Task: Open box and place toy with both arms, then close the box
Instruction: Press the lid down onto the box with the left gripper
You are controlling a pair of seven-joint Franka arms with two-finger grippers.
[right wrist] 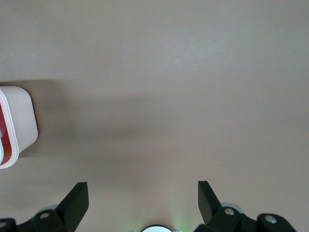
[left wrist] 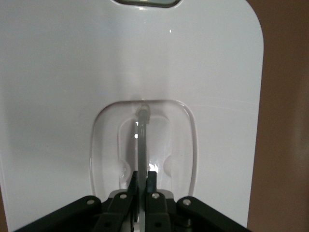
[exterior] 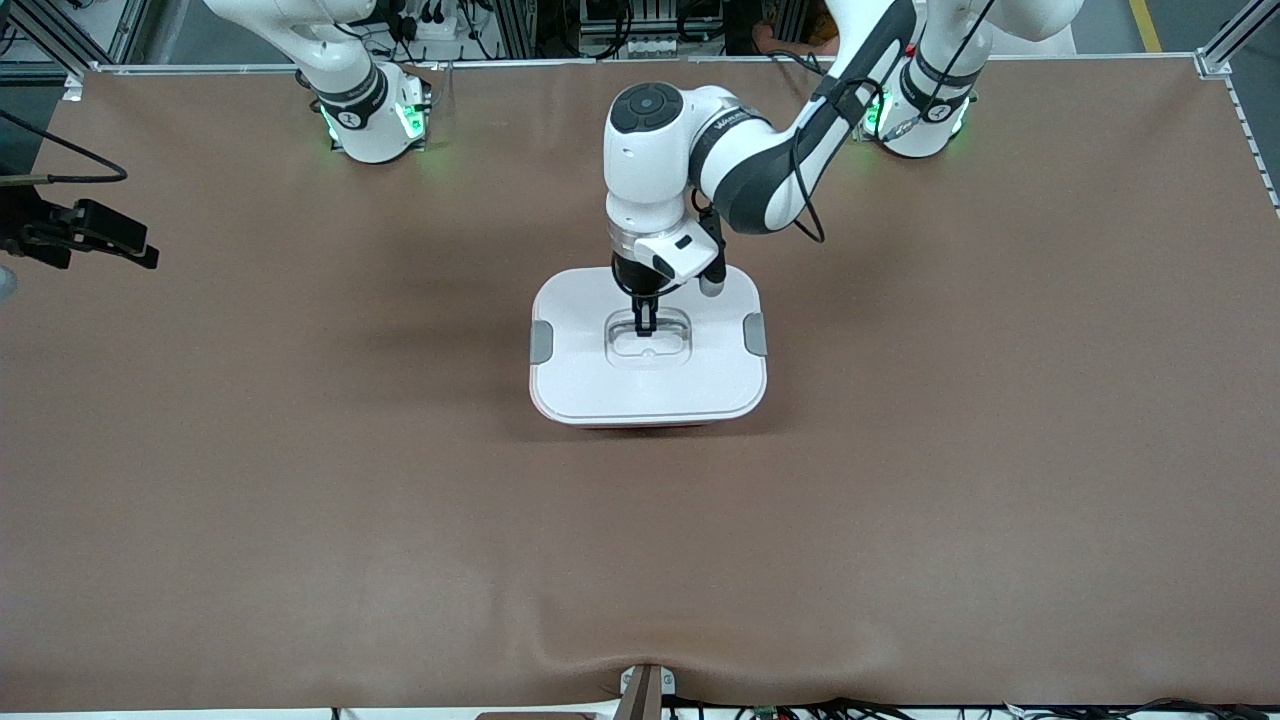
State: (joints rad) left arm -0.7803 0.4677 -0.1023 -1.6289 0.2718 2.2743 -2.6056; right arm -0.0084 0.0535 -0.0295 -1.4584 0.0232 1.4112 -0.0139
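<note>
The box (exterior: 648, 385) stands mid-table with its white lid (left wrist: 72, 72) held just above it and a thin pink strip showing under the lid's near edge. Grey clips (exterior: 541, 342) (exterior: 755, 334) sit at its two ends. My left gripper (exterior: 645, 322) points straight down into the lid's recess, shut on the upright clear handle (left wrist: 143, 130), which is pinched between its fingertips (left wrist: 143, 175). My right gripper (right wrist: 143, 191) hangs open over bare table near the right arm's base, holding nothing; a corner of the box (right wrist: 19, 121) shows at the edge of its view. The toy is out of view.
Brown mat (exterior: 300, 480) covers the whole table. My black right gripper with its cables (exterior: 90, 235) juts in at the right arm's end of the table. Both arm bases (exterior: 370, 110) (exterior: 925, 110) stand along the edge farthest from the front camera.
</note>
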